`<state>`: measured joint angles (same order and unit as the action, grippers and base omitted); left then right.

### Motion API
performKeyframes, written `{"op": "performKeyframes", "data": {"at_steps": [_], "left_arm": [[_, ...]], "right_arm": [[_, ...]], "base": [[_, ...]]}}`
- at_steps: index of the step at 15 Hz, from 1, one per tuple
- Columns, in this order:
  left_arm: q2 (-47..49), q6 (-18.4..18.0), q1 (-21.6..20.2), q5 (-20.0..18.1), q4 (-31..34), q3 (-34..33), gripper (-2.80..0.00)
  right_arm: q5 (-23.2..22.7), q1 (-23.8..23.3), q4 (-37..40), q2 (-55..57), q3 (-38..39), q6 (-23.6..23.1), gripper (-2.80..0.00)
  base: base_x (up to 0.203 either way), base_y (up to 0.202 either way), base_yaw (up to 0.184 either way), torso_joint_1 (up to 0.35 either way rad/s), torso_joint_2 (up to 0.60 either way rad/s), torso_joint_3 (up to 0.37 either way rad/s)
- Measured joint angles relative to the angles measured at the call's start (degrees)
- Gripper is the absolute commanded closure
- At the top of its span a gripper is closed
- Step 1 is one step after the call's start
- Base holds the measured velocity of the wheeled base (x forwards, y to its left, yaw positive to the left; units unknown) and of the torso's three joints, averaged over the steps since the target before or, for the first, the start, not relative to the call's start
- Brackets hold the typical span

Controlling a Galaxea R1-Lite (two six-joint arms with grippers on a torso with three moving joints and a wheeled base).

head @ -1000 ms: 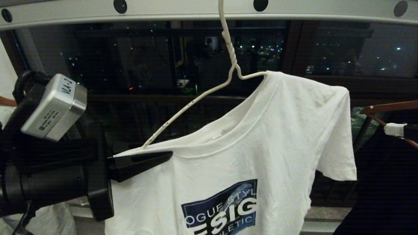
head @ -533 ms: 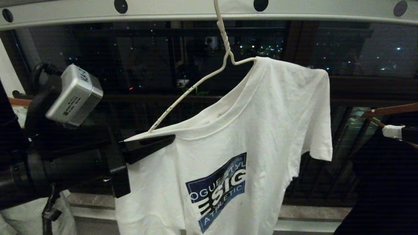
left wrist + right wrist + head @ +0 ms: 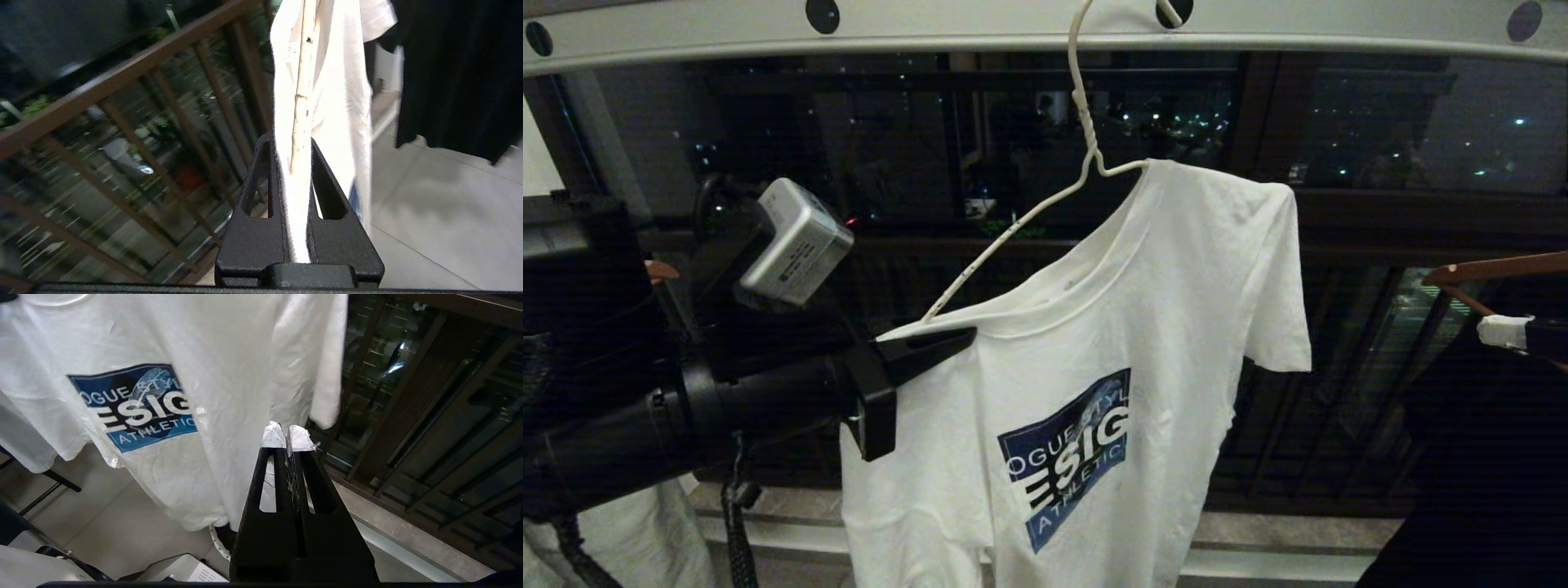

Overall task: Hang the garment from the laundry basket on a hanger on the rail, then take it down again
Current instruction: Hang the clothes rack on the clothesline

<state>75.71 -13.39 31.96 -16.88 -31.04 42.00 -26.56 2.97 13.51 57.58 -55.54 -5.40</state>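
1. dark window glass with scattered city lights fills the background, crossed by brown railing bars point(image 3: 1339, 212).
2. overhead runs the rail point(image 3: 980, 24), a flat pale grey metal strip pierced by round black holes.
3. the hanger point(image 3: 1086, 139), thin cream-white wire with a twisted neck, hooks up at the rail; its near arm slopes down toward my left side.
4. the garment point(image 3: 1176, 327), a creased white cotton t-shirt with a dark blue printed logo, sits on both of the hanger's arms and sags at a slant.
5. my left gripper point(image 3: 931, 347), black and wedge-shaped, is clamped on the garment's near shoulder with the wire's lower end inside it; in the left wrist view the white fabric is pinched flat between the 2 fingers point(image 3: 261, 196).
6. my right gripper point(image 3: 287, 437) has its taped tips pressed together on nothing, off to the right at the height of the shirt's sleeve.
7. at the right edge hangs a black garment point(image 3: 1486, 457) on a brown wooden hanger point(image 3: 1494, 269).
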Motion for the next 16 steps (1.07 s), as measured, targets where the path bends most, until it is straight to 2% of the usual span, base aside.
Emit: {"op": "performKeyframes", "data": {"at_steps": [7,12,16], "left_arm": [[2.9,-0.1,0.0,2.4,-5.2,-0.2,0.0],[4.6,-0.3,0.5,3.0,-5.3,-0.3,0.0],[5.6,-0.3,2.6,6.4,-5.3,-0.3,0.0]], "right_arm": [[0.0,0.0,0.0,-0.1,0.1,0.0,0.0],[-0.1,0.1,-0.1,-0.1,0.4,-0.1,0.0],[-0.1,0.2,-0.3,-0.1,0.5,-0.1,0.0]], "base": [[0.0,0.0,0.0,0.0,0.0,0.0],[0.0,0.0,0.0,0.0,0.0,0.0],[0.0,0.0,0.0,0.0,0.0,0.0]]}}
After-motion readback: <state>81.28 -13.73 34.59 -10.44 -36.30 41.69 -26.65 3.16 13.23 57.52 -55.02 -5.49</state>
